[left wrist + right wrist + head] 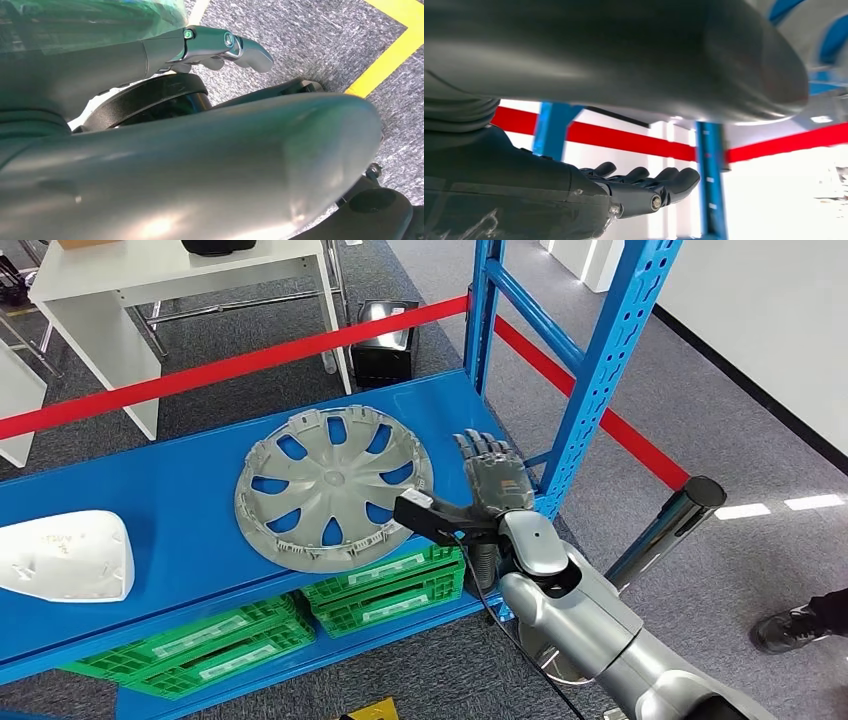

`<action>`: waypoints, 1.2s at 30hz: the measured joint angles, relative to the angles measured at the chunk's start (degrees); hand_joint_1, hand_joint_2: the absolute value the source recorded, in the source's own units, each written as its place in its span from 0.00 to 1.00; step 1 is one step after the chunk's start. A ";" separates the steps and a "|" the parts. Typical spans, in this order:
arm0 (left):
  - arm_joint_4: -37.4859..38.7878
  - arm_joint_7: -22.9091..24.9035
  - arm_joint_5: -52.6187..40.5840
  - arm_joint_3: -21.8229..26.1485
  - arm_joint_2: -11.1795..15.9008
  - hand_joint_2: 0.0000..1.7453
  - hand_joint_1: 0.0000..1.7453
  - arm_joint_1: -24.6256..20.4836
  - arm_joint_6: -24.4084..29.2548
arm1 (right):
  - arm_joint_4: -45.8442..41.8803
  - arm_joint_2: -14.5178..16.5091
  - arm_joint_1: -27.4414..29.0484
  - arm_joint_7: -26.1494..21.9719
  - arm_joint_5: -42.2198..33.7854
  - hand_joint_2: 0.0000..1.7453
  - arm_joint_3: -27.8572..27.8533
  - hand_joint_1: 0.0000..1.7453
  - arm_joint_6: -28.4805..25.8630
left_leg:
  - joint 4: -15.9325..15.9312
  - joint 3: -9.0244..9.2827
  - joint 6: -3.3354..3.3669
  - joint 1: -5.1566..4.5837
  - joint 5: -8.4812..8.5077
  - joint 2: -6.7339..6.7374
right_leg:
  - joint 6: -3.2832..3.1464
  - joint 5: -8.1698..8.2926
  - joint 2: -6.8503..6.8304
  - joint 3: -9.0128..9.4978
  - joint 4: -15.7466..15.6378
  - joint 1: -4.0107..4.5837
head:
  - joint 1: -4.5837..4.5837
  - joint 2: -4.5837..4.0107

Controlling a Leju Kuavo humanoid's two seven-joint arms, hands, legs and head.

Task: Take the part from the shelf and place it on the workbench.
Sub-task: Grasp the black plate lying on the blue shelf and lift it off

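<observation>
Head view: grey hubcap (332, 487) lies flat on blue shelf (180, 500), near the shelf's right end, inner ribbed side up, not held. R hand (492, 478) is raised just beside the hubcap's right rim, palm facing the part, fingers (484, 447) extended and spread, holding nothing; can't tell whether it touches the rim. Black wrist cam block (432, 516) sticks out toward the hubcap's lower right edge. Silver R arm (580, 620) comes up from bottom right.

R wrist view: fingers (664, 181) straight, apart, empty; blue shelf post (710, 175) and red tape (634, 142) behind, bg overexposed.

L wrist view: L hand (220, 47) hangs low over grey carpet (310, 35) w/ a yellow floor line (390, 55); fingers look loosely extended, nothing in them.

Other stuff: white molded part (65, 555) on the shelf at far left, well apart from the hubcap. Green crates (385, 585) on the lower tier under the hubcap, more green ones to the left. Blue upright (600, 370) right beside R hand. Red barrier tape (230, 365) runs behind the shelf. White counter (150, 280) in the bg top left, black box (385, 340) on the floor near it. Person's shoe (795, 625) at the right edge.
</observation>
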 joint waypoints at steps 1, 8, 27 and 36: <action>0.00 -0.04 0.00 0.00 0.00 0.00 0.00 0.00 -0.02 | -0.30 0.57 -0.03 -0.40 0.30 0.00 0.45 0.00 0.24 | 0.00 0.00 0.00 0.00 0.00 0.00 | 0.00 0.00 0.01 0.00 0.00 0.00 | -0.01 0.00; 0.00 -0.26 -0.04 0.00 0.00 0.00 0.00 0.01 -0.13 | -2.74 3.38 -0.59 -1.72 1.22 0.00 3.54 0.00 1.49 | 0.00 0.08 -0.01 -0.01 0.01 -0.02 | 0.00 0.00 0.00 0.01 -0.01 0.00 | 0.00 0.00; 0.09 -0.15 -0.63 0.04 -0.02 0.00 0.00 0.05 -0.17 | -5.13 8.07 0.21 -9.36 -2.29 0.00 11.14 0.00 0.23 | -0.01 0.02 -0.01 -0.02 0.00 -0.02 | 0.01 0.00 0.00 0.03 -0.05 0.00 | 0.00 0.00; 0.09 0.25 -0.72 0.11 -0.05 0.00 0.00 0.05 -0.11 | -1.90 8.73 1.17 -10.16 -3.87 0.00 12.94 0.00 -0.26 | -0.01 0.03 -0.01 -0.02 0.00 -0.02 | 0.01 0.00 0.00 0.03 -0.07 0.00 | 0.00 0.00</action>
